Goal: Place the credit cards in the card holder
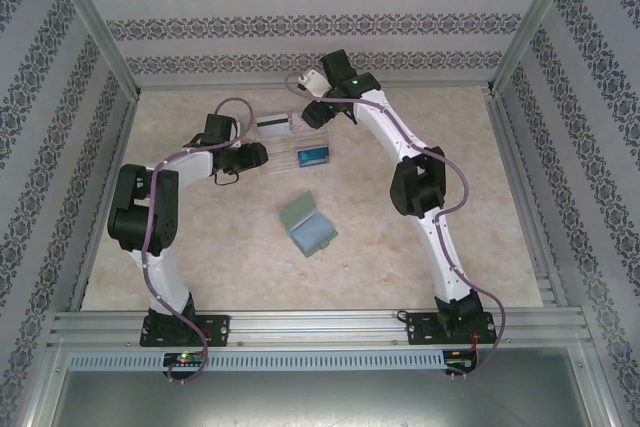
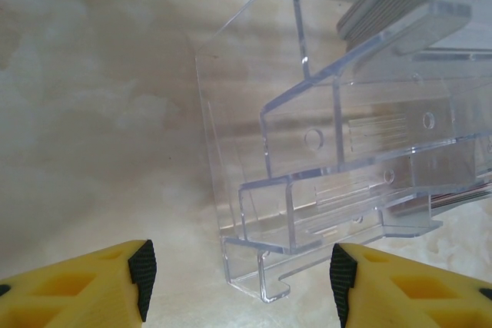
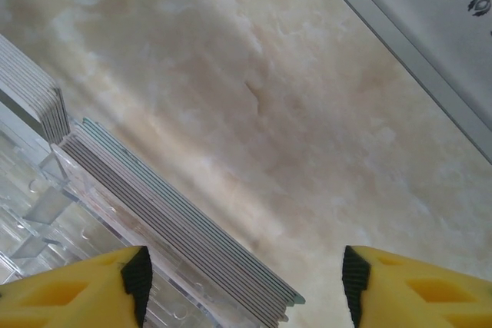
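no text, brand or number can be read anywhere. the faces of the credit cards (image 1: 312, 155) in the clear tray (image 1: 285, 159) are too small to make out, and the card holder (image 1: 307, 224) looks plain.

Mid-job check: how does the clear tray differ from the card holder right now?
The clear tray is transparent; the card holder is opaque grey-green. The tray holds stacked cards; the holder shows none on it. The tray sits toward the far side; the holder lies mid-table. Both rest on the table.
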